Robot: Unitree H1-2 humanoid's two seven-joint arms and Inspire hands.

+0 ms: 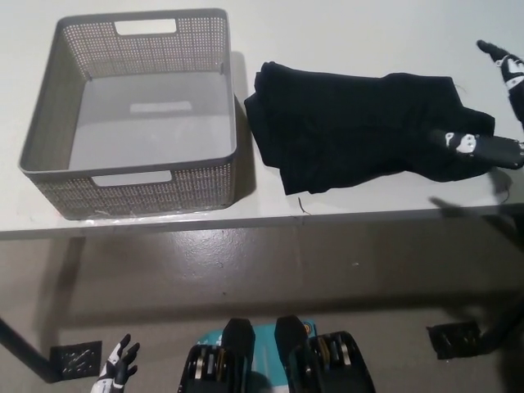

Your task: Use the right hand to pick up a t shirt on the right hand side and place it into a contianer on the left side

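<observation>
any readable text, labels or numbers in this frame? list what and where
None readable.
Grey basket: no label showing.
Black t-shirt: no print visible.
Right hand: white marks, too small and blurred to read as text.
White table: no writing, only a thin dark line near its front edge.
</observation>
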